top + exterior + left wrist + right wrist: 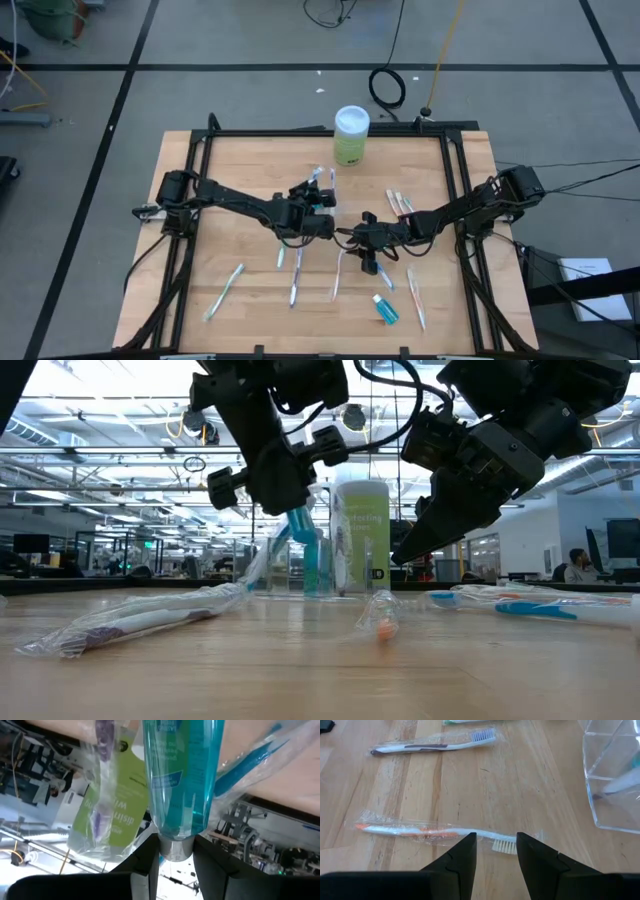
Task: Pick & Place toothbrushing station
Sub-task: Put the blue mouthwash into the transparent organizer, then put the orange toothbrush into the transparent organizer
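Station (pixel 615 775) cut off beside right pincer (pixel 495 852)

An open-plan lab or office: ceiling trusses (pixel 120 455), strip lights, desks with monitors (pixel 622 540) beyond the table (pixel 300 660).

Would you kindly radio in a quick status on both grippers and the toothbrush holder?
Left gripper clamped on blue tube, over clear holder. Right gripper open above orange wrapped toothbrush. Green canister behind holder, not obstructing.
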